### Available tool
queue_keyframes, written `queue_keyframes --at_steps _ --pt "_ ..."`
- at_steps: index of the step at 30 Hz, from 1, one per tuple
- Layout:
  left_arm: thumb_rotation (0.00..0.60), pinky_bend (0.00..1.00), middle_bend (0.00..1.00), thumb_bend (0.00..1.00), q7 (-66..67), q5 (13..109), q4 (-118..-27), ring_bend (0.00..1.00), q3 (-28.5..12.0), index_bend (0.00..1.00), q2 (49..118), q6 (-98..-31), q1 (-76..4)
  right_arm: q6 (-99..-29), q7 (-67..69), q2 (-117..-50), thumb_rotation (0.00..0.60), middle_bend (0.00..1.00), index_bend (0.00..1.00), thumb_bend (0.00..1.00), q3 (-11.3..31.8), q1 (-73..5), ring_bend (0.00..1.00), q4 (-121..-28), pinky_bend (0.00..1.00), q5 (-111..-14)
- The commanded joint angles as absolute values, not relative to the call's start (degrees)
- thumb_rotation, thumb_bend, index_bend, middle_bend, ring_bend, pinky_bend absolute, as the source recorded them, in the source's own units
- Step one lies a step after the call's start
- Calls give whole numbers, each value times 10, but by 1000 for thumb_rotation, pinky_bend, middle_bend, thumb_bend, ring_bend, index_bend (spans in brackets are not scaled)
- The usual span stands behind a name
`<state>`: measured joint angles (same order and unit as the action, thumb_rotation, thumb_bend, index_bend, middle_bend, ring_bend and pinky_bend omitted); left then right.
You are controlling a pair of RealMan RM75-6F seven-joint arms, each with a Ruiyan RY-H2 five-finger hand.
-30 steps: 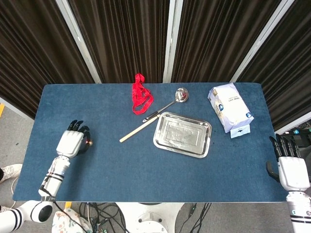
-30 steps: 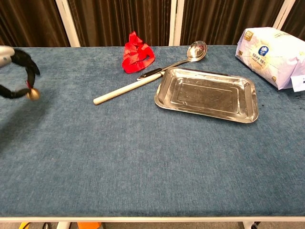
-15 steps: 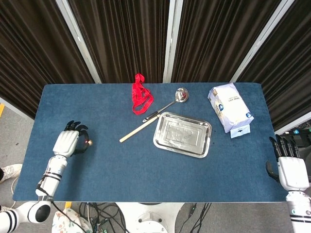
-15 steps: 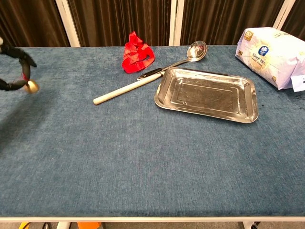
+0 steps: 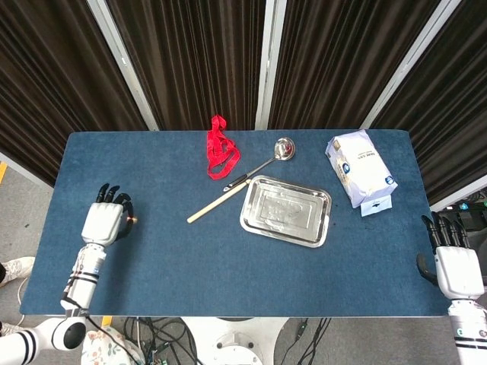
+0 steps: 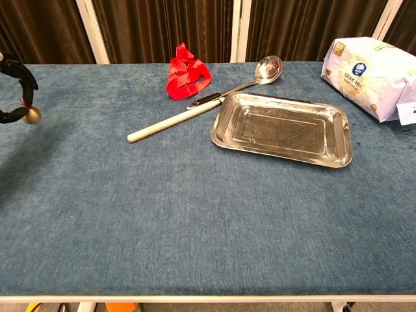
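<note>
Left hand: the left hand (image 5: 105, 220) hangs over the left part of the table (image 5: 152, 258), back upward, fingers curled; between its fingertips it pinches a small gold ball (image 6: 31, 114) with a bit of red on it.
Small gold ball: held clear above the cloth near the left edge, well apart from everything else; seen best in the chest view, only a speck in the head view.
Right hand: the right hand (image 5: 455, 266) sits at the table's front right corner, back upward, fingers straight and slightly apart, holding nothing.
Table: covered in blue cloth, with dark curtains behind.
Metal tray (image 5: 285, 210): flat near the middle, a little right of centre, nothing in it.
Ladle (image 5: 242, 179): lies slantwise just behind and left of the tray, bowl toward the curtains, black-gripped metal handle pointing to the front left.
Red ribbon (image 5: 220, 149): bunched up behind the ladle's handle, near the far edge.
White bag (image 5: 359, 171): lies at the far right, beyond the tray, with a small label by its near end.
</note>
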<state>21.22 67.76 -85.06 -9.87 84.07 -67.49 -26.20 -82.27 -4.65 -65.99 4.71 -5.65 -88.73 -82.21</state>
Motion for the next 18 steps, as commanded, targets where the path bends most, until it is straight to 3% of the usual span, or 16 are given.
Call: queue_keyframes --at_steps 1,18 --pt "600 7 284 497 149 686 -830 81 -88 642 862 -661 -261 -822 -46 -660 600 0 0 379 48 -56 0 -887 0 -820" --pt "600 7 284 491 128 697 -761 81 -75 643 910 -647 -268 -821 -46 -657 600 0 0 380 47 -57 0 -890 0 -823"
